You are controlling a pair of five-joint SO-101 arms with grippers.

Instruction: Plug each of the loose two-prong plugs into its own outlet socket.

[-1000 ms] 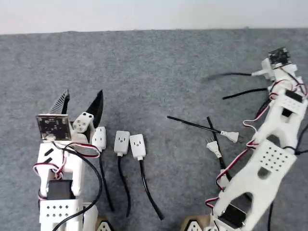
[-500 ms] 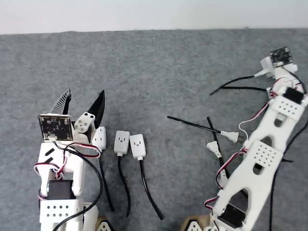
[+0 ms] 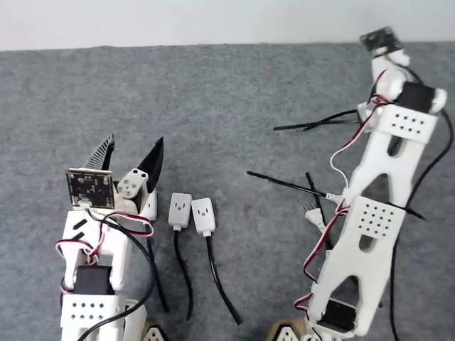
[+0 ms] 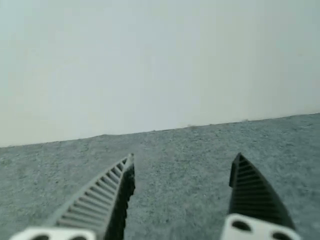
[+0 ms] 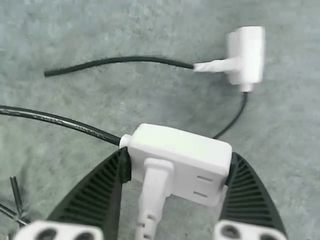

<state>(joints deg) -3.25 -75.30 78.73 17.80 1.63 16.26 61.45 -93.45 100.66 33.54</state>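
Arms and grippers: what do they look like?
The left arm and right arm are white plastic with perforated panels and looped red, white and black wires. Fingers are black, ribbed and pointed. A small circuit board sits at each wrist.

Grey carpeted surface [image 3: 234,106]: white socket [image 3: 180,211] just beside second socket [image 3: 203,215]; two-prong plug [image 3: 313,214] well apart; black cords [image 3: 183,263] trailing from each.

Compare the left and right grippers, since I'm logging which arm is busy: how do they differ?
The left gripper is open with nothing between its jaws; the right gripper is part open around a white outlet block. The left faces along the carpet; the right points down at it, above a second outlet. Both have black ribbed fingers.
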